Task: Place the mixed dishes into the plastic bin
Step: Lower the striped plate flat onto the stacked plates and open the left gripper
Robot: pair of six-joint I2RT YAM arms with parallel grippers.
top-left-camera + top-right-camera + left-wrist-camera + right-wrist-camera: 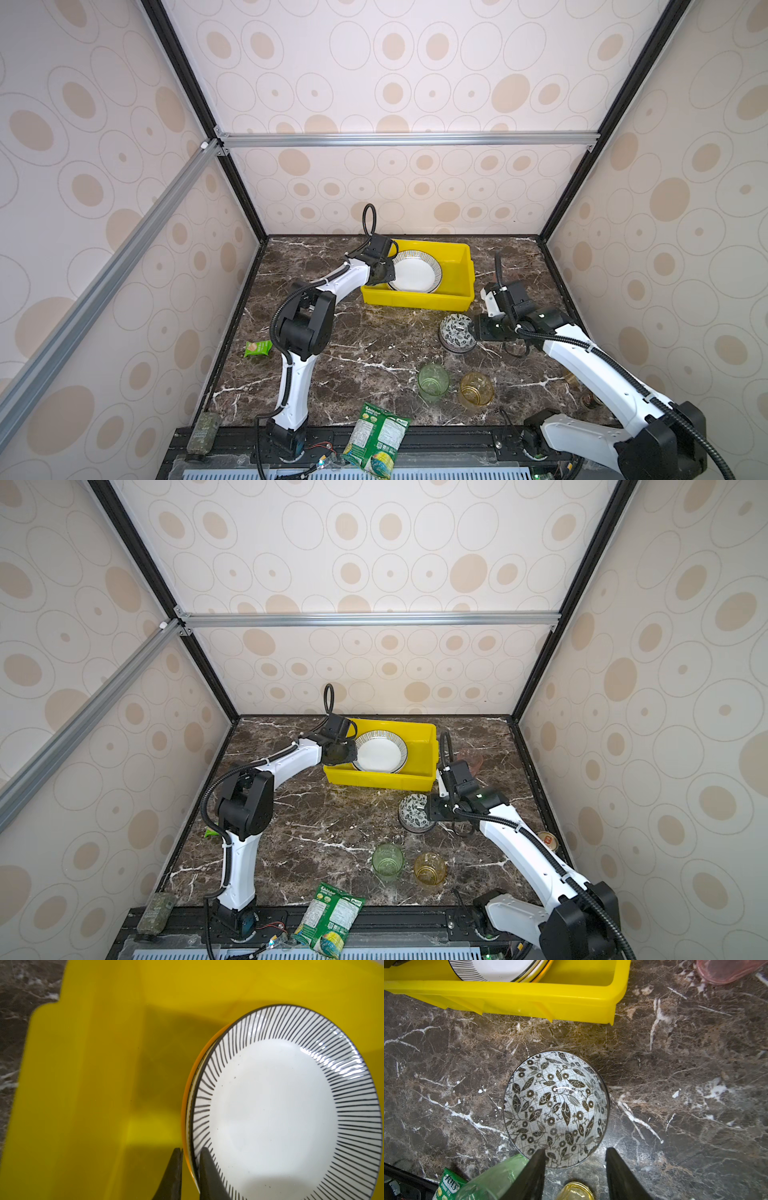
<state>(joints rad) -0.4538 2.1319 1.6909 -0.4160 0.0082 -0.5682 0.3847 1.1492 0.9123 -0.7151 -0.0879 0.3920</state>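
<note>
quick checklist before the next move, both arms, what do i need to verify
1. Left tool part open at striped plate rim: ok.
2. Striped plate inside yellow bin, above orange-rimmed plate: ok.
3. Left tool astride only the striped plate, not the one beneath: cannot tell.
4. Right tool open, jaws above floral bowl rim: ok.
5. Bare bin floor beside the plates for the bowl: ok.
6. Green tumbler and amber tumbler binned: not ok, both outside the bin.
</note>
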